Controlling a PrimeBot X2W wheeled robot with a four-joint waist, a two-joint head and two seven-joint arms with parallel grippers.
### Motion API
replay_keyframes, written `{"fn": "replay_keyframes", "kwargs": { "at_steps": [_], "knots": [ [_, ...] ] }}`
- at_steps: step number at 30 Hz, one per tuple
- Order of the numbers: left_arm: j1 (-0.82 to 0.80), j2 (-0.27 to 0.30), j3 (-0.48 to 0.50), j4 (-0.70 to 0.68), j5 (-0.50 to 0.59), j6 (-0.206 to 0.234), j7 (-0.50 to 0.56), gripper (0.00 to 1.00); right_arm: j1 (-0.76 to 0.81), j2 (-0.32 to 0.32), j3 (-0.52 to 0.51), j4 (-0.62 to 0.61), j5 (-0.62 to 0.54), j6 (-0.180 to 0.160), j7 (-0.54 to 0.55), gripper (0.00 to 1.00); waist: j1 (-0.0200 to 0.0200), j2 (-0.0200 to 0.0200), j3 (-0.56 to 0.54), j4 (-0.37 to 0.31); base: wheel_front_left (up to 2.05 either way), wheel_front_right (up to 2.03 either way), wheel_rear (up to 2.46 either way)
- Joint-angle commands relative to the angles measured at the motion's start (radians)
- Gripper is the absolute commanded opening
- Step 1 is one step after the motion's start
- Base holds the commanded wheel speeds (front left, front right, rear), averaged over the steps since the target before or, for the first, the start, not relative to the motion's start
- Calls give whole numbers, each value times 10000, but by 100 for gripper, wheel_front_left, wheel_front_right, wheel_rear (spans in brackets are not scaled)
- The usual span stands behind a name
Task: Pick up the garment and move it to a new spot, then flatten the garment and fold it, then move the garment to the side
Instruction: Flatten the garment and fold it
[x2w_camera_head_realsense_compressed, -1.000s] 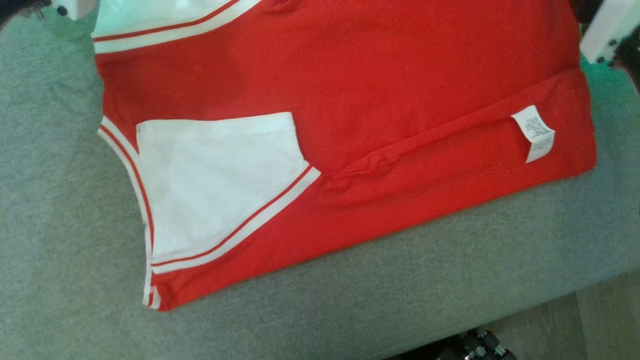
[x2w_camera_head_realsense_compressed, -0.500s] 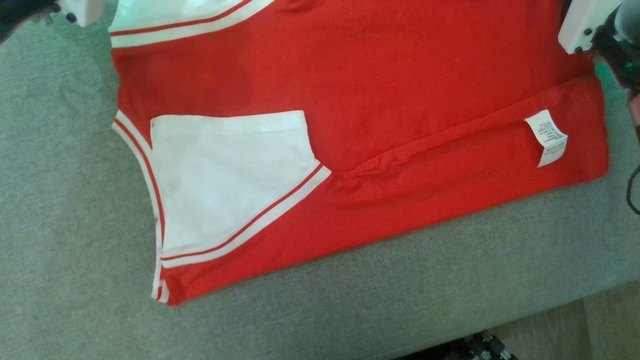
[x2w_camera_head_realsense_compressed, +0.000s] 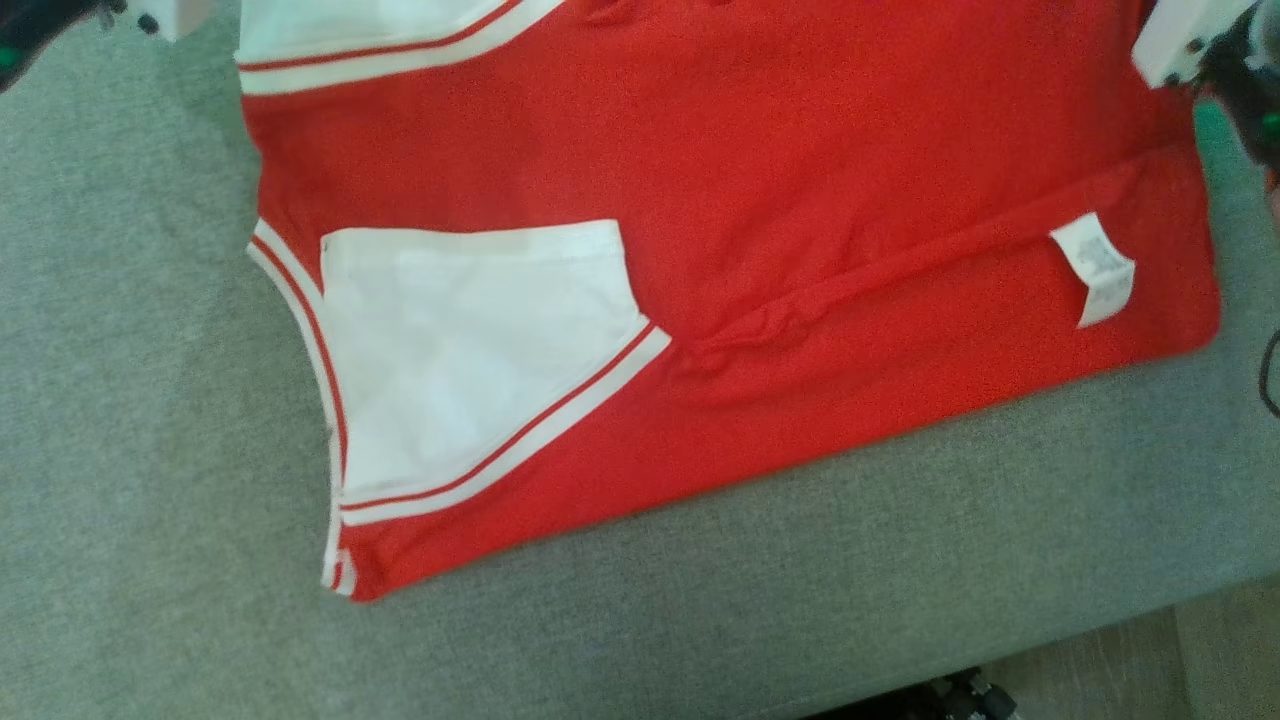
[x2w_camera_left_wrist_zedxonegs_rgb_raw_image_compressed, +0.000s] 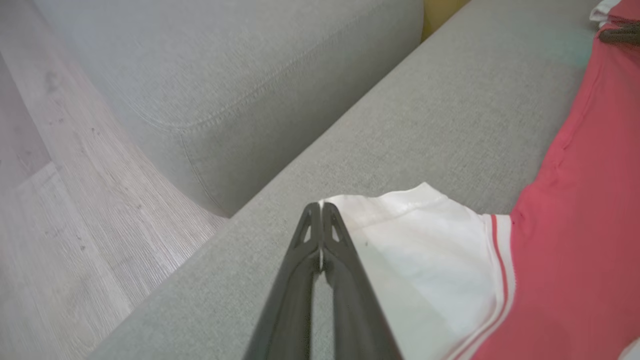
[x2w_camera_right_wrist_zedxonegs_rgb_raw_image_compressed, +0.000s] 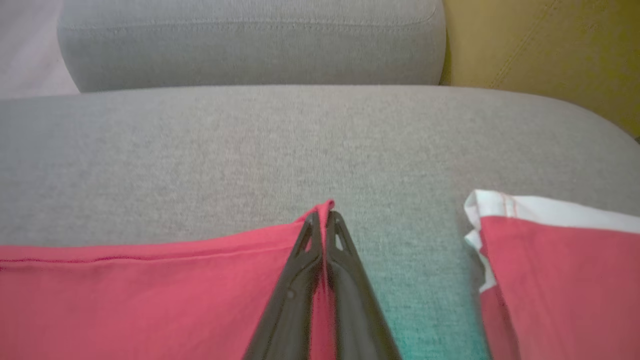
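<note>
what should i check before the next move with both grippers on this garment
1. Left grip: left gripper shut on the sleeve corner, ok.
2. Right grip: right gripper shut on the hem corner, ok.
3. Flatness: a crease crosses the garment toward the label, not ok.
4. Support: near edge lies on the sofa, ok.
5. Layers caught in each grip: cannot tell.
</note>
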Motion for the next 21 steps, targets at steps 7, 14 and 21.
{"fn": "replay_keyframes", "kwargs": {
  "at_steps": [7,14,21],
  "knots": [
    [-953,303,325,-208,133,-55,-1678,0,-131,-632,-506,-511,893,67,-689,0,0,0,-374,223,0,0,0],
    [-274,950,83,-779,-455,-56,-2388,0,947,-1198,-623,-1125,1622,67,-726,0,0,0,-962,454,0,0,0],
    [1609,2188,-52,-2364,-893,72,-3388,0,2634,-1946,-937,-2084,2166,67,-734,0,0,0,-1502,794,0,0,0]
  ]
}}
